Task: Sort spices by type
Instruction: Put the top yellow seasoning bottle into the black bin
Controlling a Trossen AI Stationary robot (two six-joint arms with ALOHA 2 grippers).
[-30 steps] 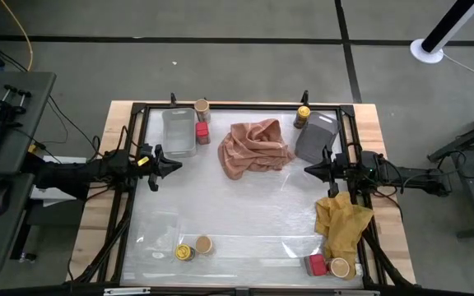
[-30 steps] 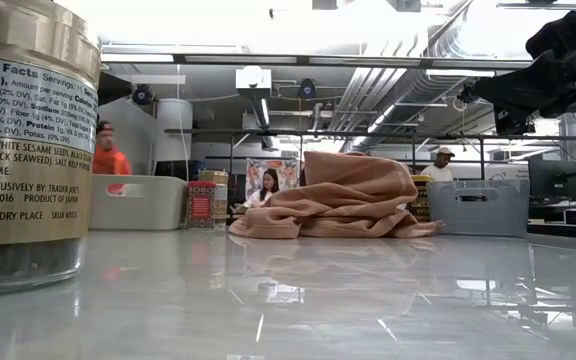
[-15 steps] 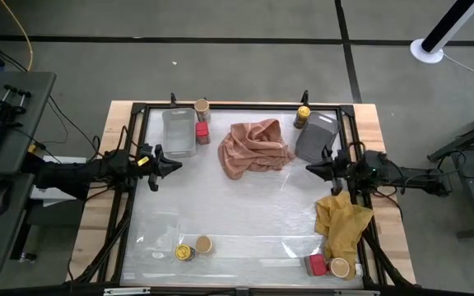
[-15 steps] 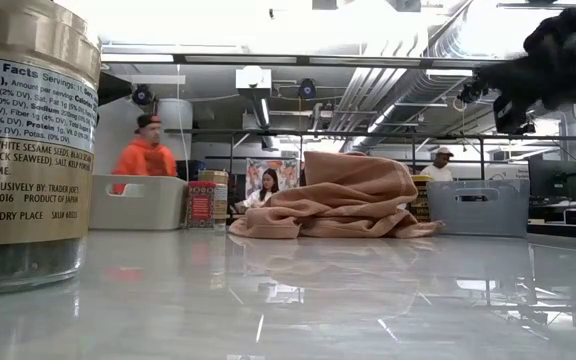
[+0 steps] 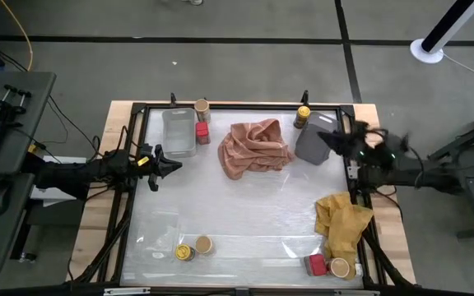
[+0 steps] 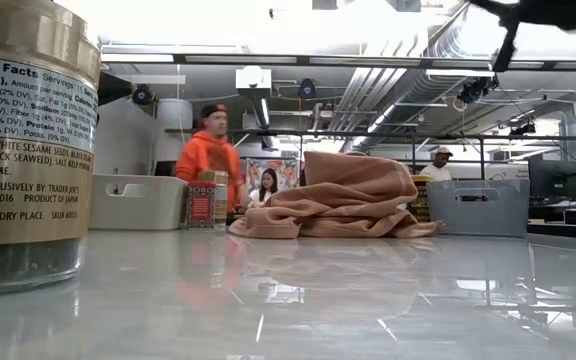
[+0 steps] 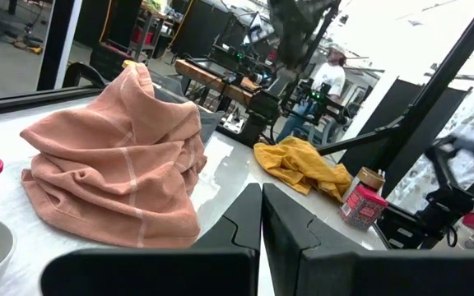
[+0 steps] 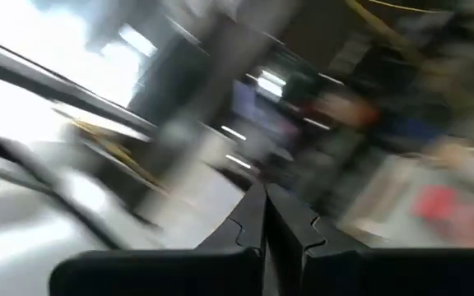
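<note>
Nothing is sorted yet, by the look of it. The right tool (image 5: 333,138), shut and empty, is over the grey tray (image 5: 313,144) at the desk's far right, near the yellow-lid jar (image 5: 303,113). The left tool (image 5: 174,165) waits shut and empty by the clear tray (image 5: 179,138).

The spices lie scattered: a tan-lid jar (image 5: 202,107) and red box (image 5: 202,130) at the far left, two jars (image 5: 194,247) at the near edge, and another box (image 5: 317,265) and jar (image 5: 340,267) by the yellow cloth (image 5: 342,222).

Next, I'd guess, the right tool must open and come down around the yellow-lid jar.

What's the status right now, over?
Both tools shut, empty: left tool parked left, right tool over grey tray. Spices unsorted. Pink cloth mid-table.
</note>
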